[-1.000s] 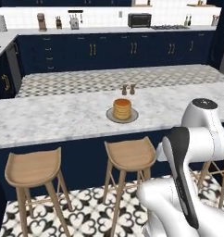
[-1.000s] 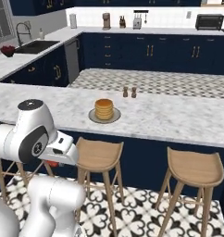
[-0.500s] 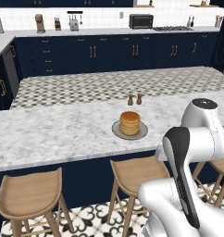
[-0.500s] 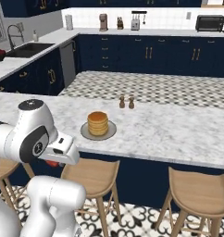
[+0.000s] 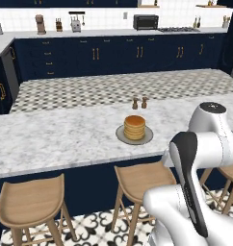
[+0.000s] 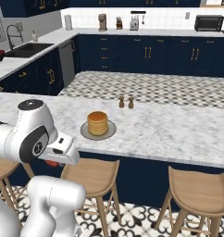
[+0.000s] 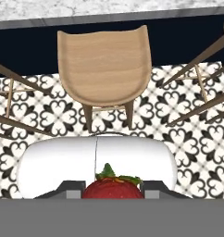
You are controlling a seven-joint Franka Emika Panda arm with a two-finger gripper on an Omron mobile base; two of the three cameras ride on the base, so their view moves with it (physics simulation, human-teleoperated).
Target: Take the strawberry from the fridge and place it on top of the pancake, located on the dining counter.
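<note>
The jaws were pinched on the strawberry, held low in the gripper above a wooden stool and patterned floor, near the counter's front edge. The berry could be knocked loose if the hand were raised too close under the dining counter. The pancake sat on its plate, beyond. Compared with the earlier frames, the counter was seen closer, the base having driven.
</note>
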